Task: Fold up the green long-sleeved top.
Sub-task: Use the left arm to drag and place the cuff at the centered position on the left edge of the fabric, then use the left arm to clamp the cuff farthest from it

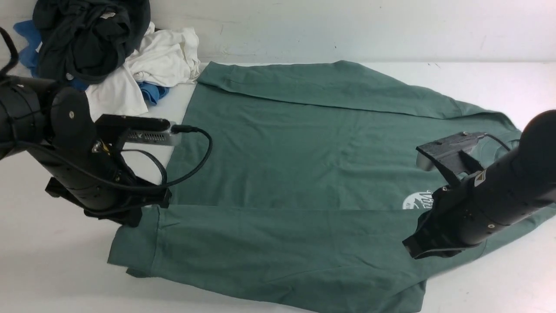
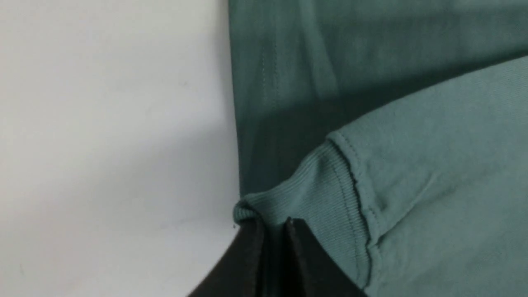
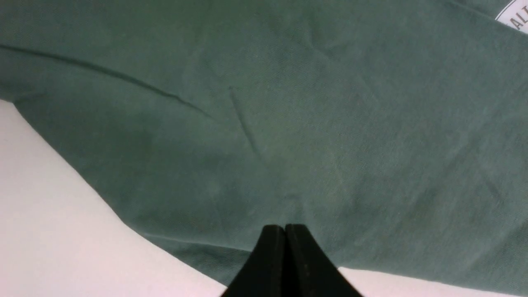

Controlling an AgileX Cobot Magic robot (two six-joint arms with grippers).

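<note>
Pinching its ribbed cuff, the left gripper is holding the green long-sleeved top spread on the table; the right gripper is resting closed at its edge. One sleeve is still being laid inward; body folds are pending.

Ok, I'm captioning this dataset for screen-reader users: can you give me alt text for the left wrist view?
The left gripper is closed on the edge of the ribbed cuff of the green long-sleeved top, with the sleeve lying over the garment's body. White table fills the rest.
</note>
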